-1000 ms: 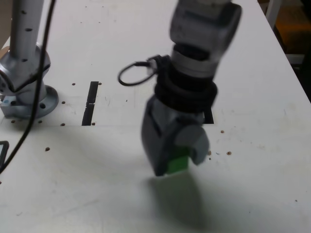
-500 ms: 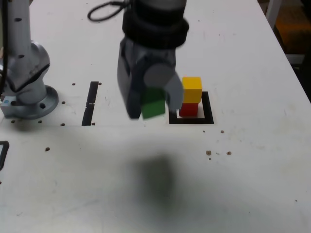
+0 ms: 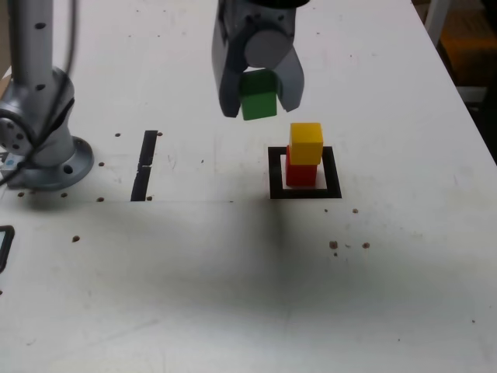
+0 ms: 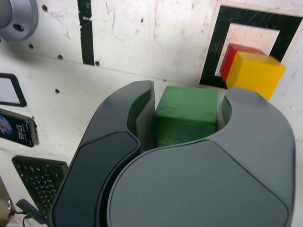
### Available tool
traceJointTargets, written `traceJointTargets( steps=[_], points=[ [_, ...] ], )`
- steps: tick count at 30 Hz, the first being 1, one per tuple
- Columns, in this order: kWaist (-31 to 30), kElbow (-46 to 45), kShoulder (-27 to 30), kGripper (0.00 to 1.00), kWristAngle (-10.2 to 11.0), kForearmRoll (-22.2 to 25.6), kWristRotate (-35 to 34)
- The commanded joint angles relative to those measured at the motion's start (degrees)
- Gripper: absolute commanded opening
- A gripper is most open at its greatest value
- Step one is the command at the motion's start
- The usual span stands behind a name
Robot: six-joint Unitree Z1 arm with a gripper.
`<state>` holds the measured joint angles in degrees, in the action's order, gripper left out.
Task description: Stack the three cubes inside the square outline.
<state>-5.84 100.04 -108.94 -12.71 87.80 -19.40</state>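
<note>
One cube (image 3: 306,143) sits on another (image 3: 300,174), inside the square outline (image 3: 304,191) on the table (image 3: 233,295). The third cube (image 3: 258,96) hangs between the gripper's (image 3: 259,99) jaws, clear of the table, above and toward the exterior view's left of the stack. A tape strip (image 3: 145,165) lies farther left, the arm's base (image 3: 43,155) beyond it.

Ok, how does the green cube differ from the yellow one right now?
The small matte green cube is clamped in the claw and held in the air; the small matte yellow cube is free of the claw and rests on the red cube. The green cube hangs outside the black tape square outline, toward the exterior view's left; the yellow one sits within it. Both look the same size.
</note>
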Motion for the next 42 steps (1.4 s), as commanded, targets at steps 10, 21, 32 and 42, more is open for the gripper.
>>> traceJointTargets(
  steps=[10, 21, 32, 42],
  points=[
    [2.99, 5.13, -4.98, 0.31, 0.55, -0.34, 3.82],
    [3.02, 7.92, -8.3, 0.31, -0.54, -0.84, 4.31],
    [3.02, 8.55, -9.96, 0.35, -0.96, -1.5, 4.64],
    [3.43, 7.63, -10.66, 0.46, -0.65, -3.08, 5.87]
  ],
)
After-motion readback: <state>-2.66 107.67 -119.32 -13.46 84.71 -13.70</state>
